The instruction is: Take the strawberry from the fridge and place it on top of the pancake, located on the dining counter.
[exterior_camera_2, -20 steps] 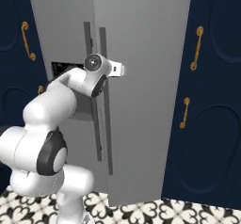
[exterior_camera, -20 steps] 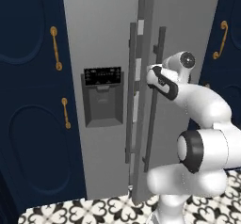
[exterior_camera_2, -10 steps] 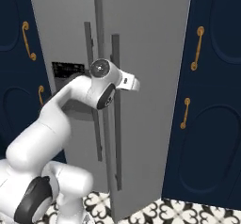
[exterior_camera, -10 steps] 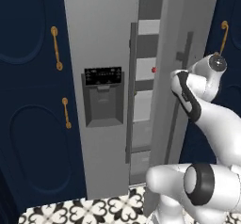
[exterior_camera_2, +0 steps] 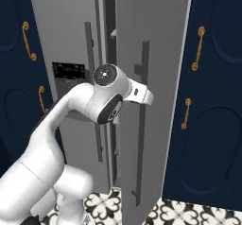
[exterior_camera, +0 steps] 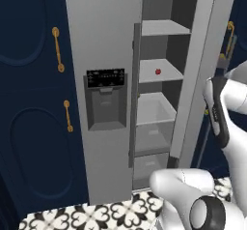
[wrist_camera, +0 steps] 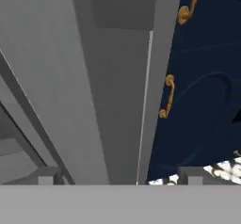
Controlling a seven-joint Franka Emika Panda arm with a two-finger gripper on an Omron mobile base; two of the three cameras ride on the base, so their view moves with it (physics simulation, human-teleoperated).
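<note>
The silver-grey fridge (exterior_camera: 101, 40) stands with its right door (exterior_camera: 195, 69) swung wide, baring grey shelves. The strawberry (exterior_camera: 157, 71), a tiny red dot, sits on the second shelf (exterior_camera: 159, 74) from the top. My gripper (exterior_camera_2: 150, 98) is at the open door's long dark handle (exterior_camera_2: 142, 139), on its outer face. In the hand view the gripper (wrist_camera: 120, 175) is open, its fingertips (wrist_camera: 48, 175) far apart, facing the grey door edge (wrist_camera: 117, 100) with nothing held. The pancake and the dining counter are out of view.
Navy cabinets with brass handles flank the fridge on the left (exterior_camera: 29, 103) and right (exterior_camera_2: 212, 101). The left fridge door carries the black dispenser recess (exterior_camera: 106, 98). The open door stands between my arm (exterior_camera: 224, 113) and the shelves. Patterned floor tiles (exterior_camera: 87, 217) lie below.
The right fridge door has swung from nearly closed to wide open as my arm pulled rightward. The shelves and the strawberry have come into view.
</note>
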